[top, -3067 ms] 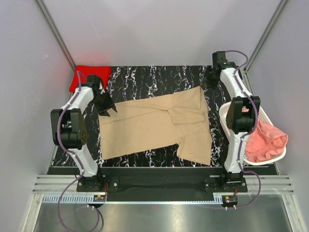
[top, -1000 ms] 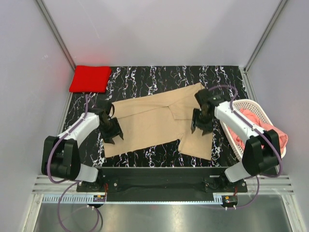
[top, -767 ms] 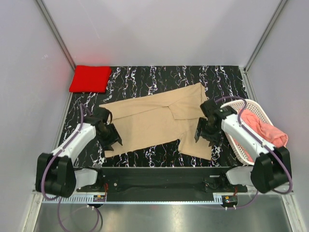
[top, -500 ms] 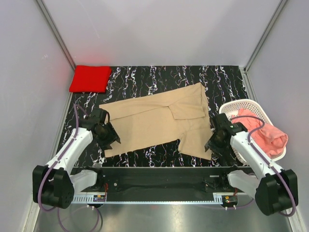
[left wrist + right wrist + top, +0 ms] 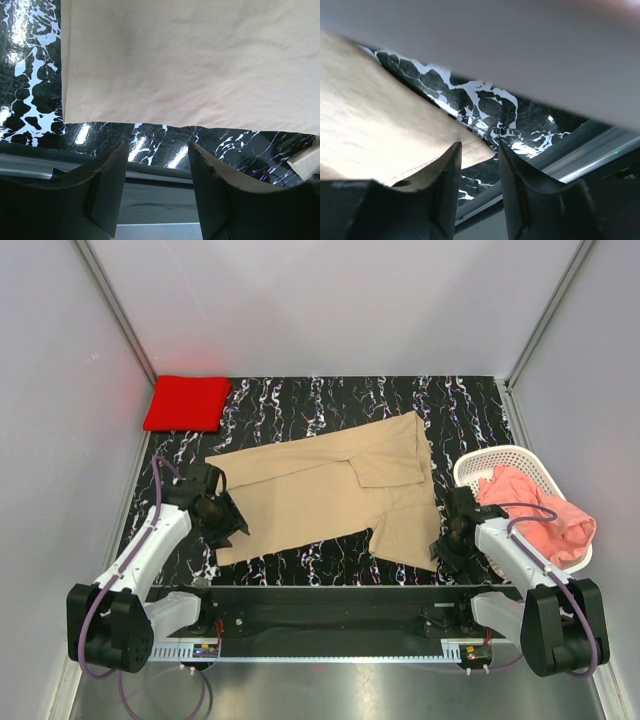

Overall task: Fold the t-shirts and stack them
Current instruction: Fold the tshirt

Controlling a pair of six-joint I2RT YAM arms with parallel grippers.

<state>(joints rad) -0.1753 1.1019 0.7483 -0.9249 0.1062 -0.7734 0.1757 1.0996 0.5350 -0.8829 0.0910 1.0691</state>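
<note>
Tan t-shirt (image 5: pixel 320 495) lies flat at centre. Your left gripper (image 5: pixel 228 525) and right gripper (image 5: pixel 447 540) sit part-open and empty at its 7 and 5 o'clock corners. Step: grasp approach. Next, pinch the 5 o'clock sleeve corner with the right gripper and fold the sleeve in.

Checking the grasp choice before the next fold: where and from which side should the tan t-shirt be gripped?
Grip the tan t-shirt at its near-right sleeve corner with the right gripper, coming in low from the near edge of the table. The shirt lies flat, so probably only this free sleeve corner gives the fingers an edge to pinch.
</note>
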